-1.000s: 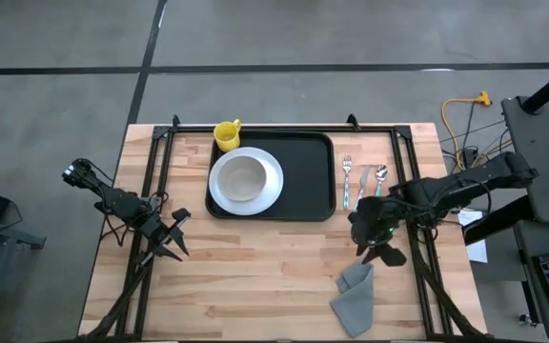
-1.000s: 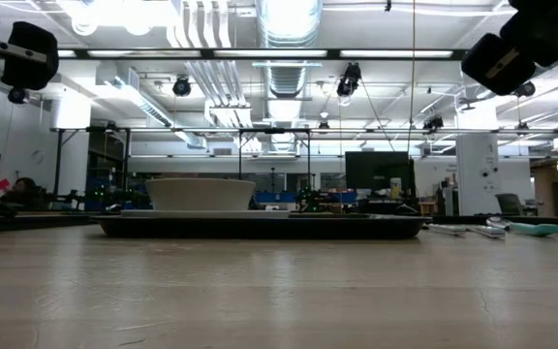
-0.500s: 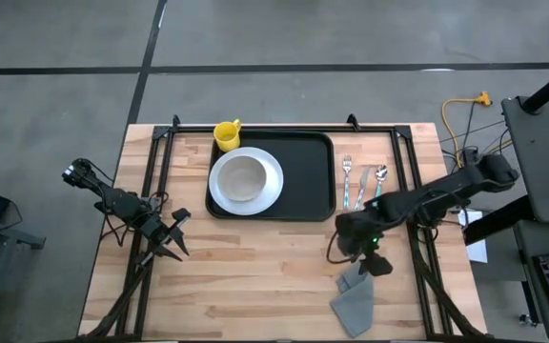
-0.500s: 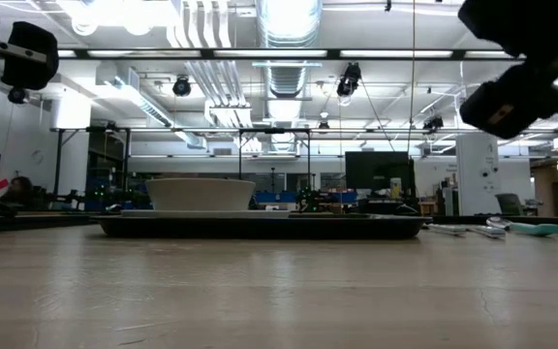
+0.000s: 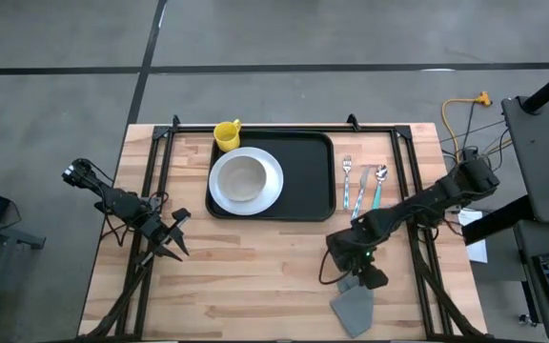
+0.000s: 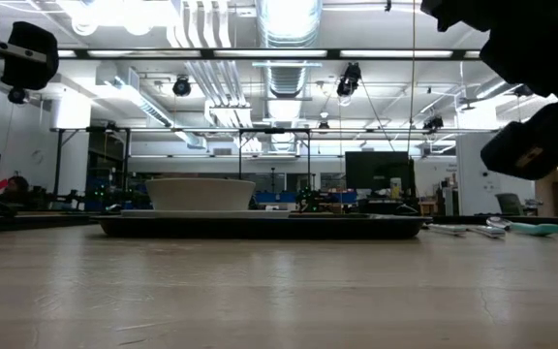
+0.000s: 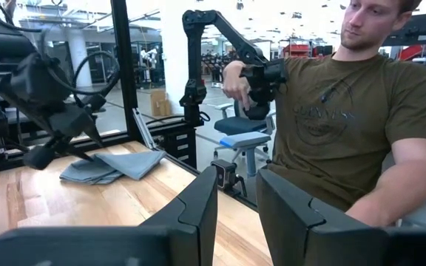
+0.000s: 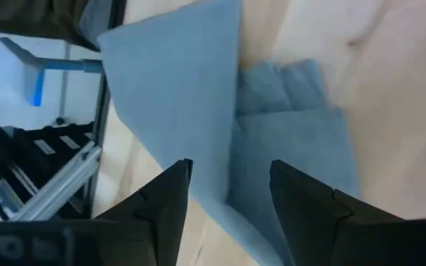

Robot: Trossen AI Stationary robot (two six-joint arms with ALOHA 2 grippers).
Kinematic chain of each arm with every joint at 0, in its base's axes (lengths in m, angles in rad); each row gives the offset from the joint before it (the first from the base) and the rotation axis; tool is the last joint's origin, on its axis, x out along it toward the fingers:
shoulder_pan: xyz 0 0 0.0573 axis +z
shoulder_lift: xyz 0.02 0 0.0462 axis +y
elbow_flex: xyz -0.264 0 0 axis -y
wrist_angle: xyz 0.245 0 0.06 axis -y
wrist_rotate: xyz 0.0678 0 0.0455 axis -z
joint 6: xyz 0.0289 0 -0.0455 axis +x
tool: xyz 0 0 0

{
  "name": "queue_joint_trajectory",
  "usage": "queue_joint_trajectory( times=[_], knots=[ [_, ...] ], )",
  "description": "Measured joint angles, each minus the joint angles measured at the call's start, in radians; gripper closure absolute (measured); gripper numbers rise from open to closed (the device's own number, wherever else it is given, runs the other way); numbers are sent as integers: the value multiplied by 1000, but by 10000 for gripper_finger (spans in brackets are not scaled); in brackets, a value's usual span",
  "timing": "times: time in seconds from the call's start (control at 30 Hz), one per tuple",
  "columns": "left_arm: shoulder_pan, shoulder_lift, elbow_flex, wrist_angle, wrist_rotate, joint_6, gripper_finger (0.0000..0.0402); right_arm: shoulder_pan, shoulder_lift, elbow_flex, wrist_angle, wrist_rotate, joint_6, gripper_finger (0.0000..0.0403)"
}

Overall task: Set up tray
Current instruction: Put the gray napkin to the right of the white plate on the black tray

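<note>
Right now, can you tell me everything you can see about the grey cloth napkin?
The grey napkin is soft-looking folded cloth, lying flat on the wooden table near its front edge, on the right side, well apart from the black tray and the cutlery. One pointed flap lies folded over the layers beneath, and its edges look a little rumpled. The right gripper hangs just over the end nearer the tray with its fingers open to either side of a fold. Whether they already touch the cloth cannot be told.

High view straight down over whole counter (image 5: 255,276); low view level at counter height, facing room. Right wrist view close, left wrist view looking across table and room, both sharing the grey cloth (image 8: 272,148) with high view.
</note>
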Motion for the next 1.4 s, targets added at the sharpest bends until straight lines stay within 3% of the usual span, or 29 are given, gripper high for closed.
queue_joint_trajectory(
  times=[0.83,1.4],
  knots=[
    [0,2,0,0,0,0,324,87,260,162,11,-28,-67,237],
    [0,8,0,0,0,0,324,84,261,182,26,-21,-121,241]
  ],
)
